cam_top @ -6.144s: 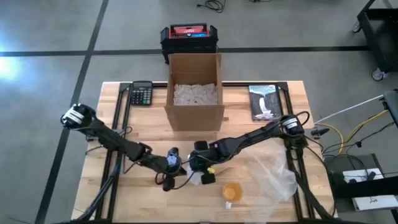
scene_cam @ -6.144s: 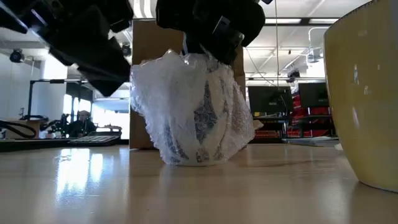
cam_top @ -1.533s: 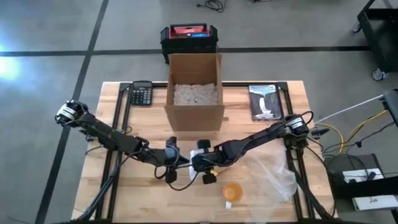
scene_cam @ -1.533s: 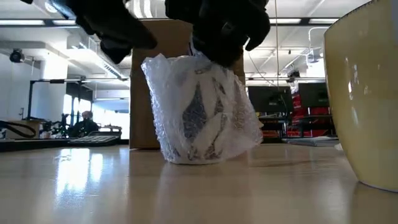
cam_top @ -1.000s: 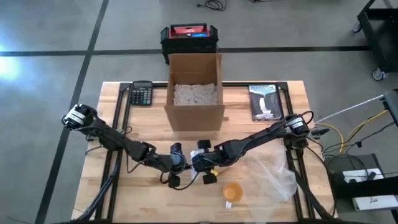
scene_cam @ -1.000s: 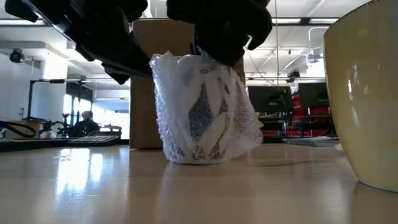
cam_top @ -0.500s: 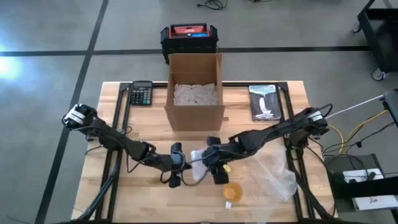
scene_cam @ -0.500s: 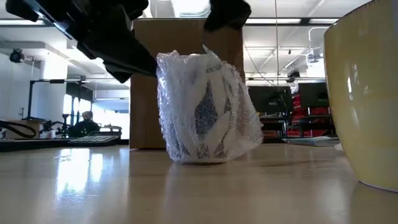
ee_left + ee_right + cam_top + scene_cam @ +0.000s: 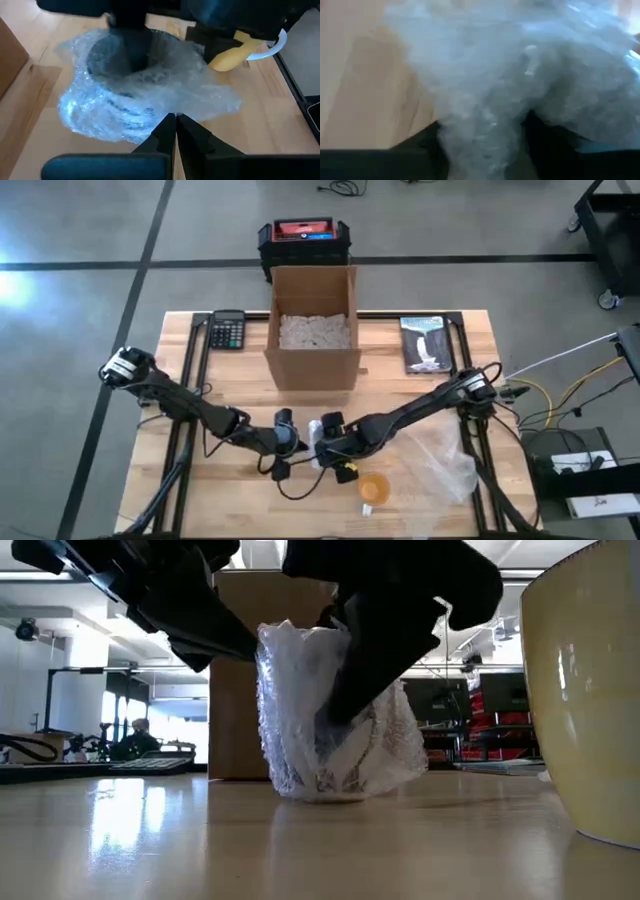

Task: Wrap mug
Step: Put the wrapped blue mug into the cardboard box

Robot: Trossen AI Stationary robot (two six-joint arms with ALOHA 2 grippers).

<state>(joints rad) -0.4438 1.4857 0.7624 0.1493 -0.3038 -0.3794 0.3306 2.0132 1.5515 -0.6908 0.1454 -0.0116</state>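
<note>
The mug (image 9: 335, 755) stands upright on the wooden table, swathed in clear bubble wrap (image 9: 125, 105); the high view shows it near the table's middle (image 9: 311, 446). My left gripper (image 9: 175, 125) comes from the table's left, shut at the wrap's side (image 9: 291, 443). My right gripper (image 9: 326, 444) comes from the right and reaches down over the mug's mouth (image 9: 350, 690), closed on wrap. The mug's own wall is mostly hidden by wrap and fingers. My left gripper meets the bubble wrap's loose edge (image 9: 161, 116) with its shut fingertips, slanting down from the table's left; whether a layer lies between them is hidden by the fingers. My right gripper has one finger (image 9: 131, 50) down inside the mug's mouth and the other outside. Bunched wrap (image 9: 485, 130) fills the gap between them. It comes slanting down from the right, and the mug stays on the table.
A yellow mug (image 9: 373, 488) stands near the front edge, close to the low camera (image 9: 590, 690). A crumpled clear bag (image 9: 440, 465) lies at the right. An open cardboard box (image 9: 312, 330), a calculator (image 9: 228, 330) and a booklet (image 9: 426, 343) sit at the back.
My right gripper rose off the mug and shifted slightly toward the table's right, then came back down onto the mug's mouth. The wrapped mug has slid slightly toward the right. My left gripper has kept its place.
</note>
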